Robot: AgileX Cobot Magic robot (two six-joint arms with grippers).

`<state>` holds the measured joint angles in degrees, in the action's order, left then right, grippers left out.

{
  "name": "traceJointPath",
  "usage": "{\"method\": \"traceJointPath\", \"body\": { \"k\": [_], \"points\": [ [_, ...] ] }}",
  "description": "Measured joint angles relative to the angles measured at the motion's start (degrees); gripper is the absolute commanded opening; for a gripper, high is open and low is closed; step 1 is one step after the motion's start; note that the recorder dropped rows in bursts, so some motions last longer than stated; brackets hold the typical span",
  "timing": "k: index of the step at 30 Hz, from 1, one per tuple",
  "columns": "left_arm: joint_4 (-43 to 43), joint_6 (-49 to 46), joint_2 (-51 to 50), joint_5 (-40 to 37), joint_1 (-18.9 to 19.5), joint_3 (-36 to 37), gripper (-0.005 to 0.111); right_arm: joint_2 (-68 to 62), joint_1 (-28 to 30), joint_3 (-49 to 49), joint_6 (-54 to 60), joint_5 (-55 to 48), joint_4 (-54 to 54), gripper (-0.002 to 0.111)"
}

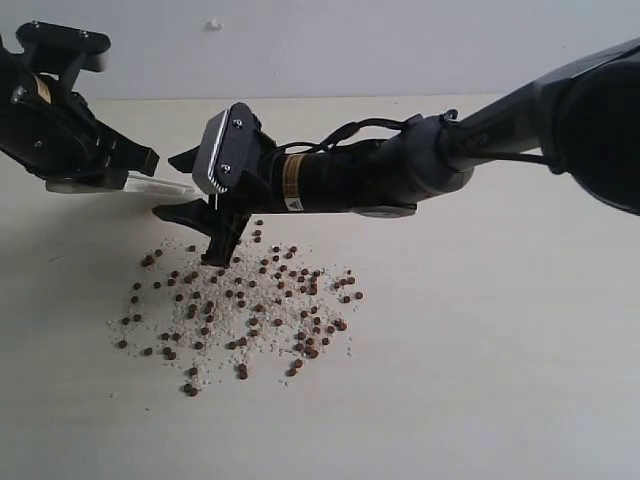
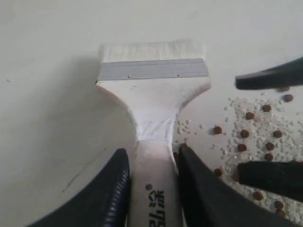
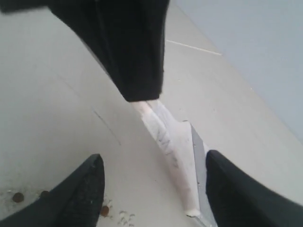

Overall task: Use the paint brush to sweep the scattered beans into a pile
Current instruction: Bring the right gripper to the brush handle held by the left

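Observation:
The paint brush (image 2: 152,101), with white bristles, grey ferrule and white printed handle, is held by my left gripper (image 2: 151,153), whose jaws are shut on the handle. In the exterior view that gripper (image 1: 135,170) is at the far left and the brush (image 1: 160,185) sticks out to the right. My right gripper (image 1: 168,188) reaches across and stands open beside the brush head, not touching it; the brush (image 3: 173,146) is not between its wide fingers (image 3: 78,189). The beans (image 1: 250,300) lie scattered in a wide patch below; no separate pile shows.
Pale crumbs (image 1: 215,310) are mixed among the beans. The right arm (image 1: 420,165) stretches across the beige table (image 1: 500,380) from the right. A grey wall (image 1: 350,45) runs behind. Some beans (image 2: 244,134) lie beside the brush.

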<state>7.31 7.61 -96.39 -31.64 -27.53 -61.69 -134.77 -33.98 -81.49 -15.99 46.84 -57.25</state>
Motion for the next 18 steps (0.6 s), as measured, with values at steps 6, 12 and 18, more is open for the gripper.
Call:
{"method": "traceJointPath", "body": {
  "k": [6,12,18],
  "points": [
    [-1.75,-1.25,0.85,0.1,0.0,0.0,0.0,-2.87,0.0,-2.48,0.5,0.45,2.52,0.059],
    [-2.64,-1.24,0.85,0.2,0.0,0.0,0.0,-4.76,0.0,-5.15,0.86,2.34,2.63,0.059],
    [-3.27,-1.37,0.85,0.2,0.0,0.0,0.0,-5.74,0.0,-7.36,0.98,2.74,2.77,0.059]
  ]
}}
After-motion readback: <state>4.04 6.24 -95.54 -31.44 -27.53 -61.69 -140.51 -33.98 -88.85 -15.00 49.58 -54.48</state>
